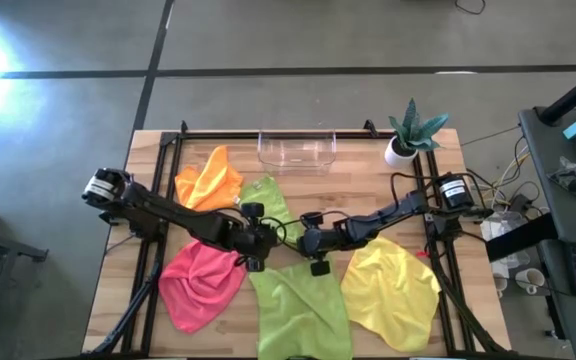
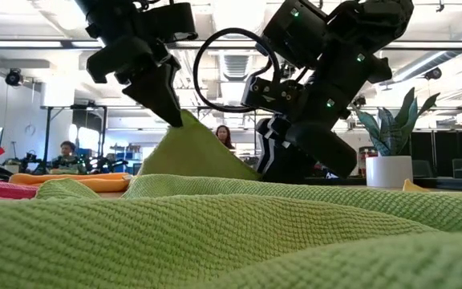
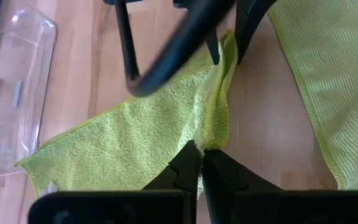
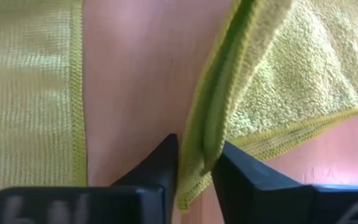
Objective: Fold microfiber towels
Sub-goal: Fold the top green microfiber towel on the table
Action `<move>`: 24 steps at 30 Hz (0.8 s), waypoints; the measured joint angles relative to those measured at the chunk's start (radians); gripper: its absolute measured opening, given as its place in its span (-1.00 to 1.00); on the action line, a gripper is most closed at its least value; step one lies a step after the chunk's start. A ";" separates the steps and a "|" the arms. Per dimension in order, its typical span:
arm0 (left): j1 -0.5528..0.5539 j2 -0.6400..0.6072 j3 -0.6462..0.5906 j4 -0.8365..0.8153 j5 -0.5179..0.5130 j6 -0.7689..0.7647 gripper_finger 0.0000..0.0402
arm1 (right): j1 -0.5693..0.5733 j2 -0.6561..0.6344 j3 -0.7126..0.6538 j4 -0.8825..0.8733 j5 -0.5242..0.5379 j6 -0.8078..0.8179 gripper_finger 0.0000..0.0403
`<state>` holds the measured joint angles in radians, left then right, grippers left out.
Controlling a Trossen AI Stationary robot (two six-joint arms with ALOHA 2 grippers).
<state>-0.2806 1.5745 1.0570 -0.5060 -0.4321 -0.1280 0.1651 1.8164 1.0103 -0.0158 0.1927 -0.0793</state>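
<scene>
Grasp step: left tool (image 3: pixel 199 155) clamped on the rear lime green towel (image 3: pixel 129 140), right tool (image 4: pixel 194 158) closing on its edge; next, both should lift together.

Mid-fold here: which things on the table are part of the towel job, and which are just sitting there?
Job:
orange towel
pink towel
far green towel, pinched by left pincer and between the fingers of right pincer
near green towel
yellow towel

Lying about:
clear bin
potted plant

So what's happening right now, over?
Left gripper shut on lime green towel. Right gripper pinching same towel's edge. Nothing blocking.
</scene>
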 joint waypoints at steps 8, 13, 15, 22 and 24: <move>0.000 -0.002 0.000 0.000 0.004 0.000 -1.00 | -0.002 -0.012 -0.002 0.001 0.008 0.047 -0.94; 0.000 -0.002 0.000 -0.001 0.019 0.000 -1.00 | 0.003 -0.040 -0.002 -0.016 -0.003 0.116 -0.95; 0.000 -0.003 0.001 -0.003 0.059 0.000 -1.00 | 0.012 -0.069 -0.002 -0.027 -0.011 0.144 -0.96; -0.009 -0.004 0.024 -0.002 0.240 -0.025 -1.00 | 0.062 -0.172 -0.002 -0.044 -0.032 0.302 -0.96; -0.016 -0.004 0.032 -0.003 0.282 -0.026 -1.00 | 0.081 -0.199 -0.002 -0.062 -0.034 0.337 -0.96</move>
<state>-0.2961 1.5703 1.0888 -0.5087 -0.1505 -0.1539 0.2464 1.6175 1.0088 -0.0781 0.1588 0.2579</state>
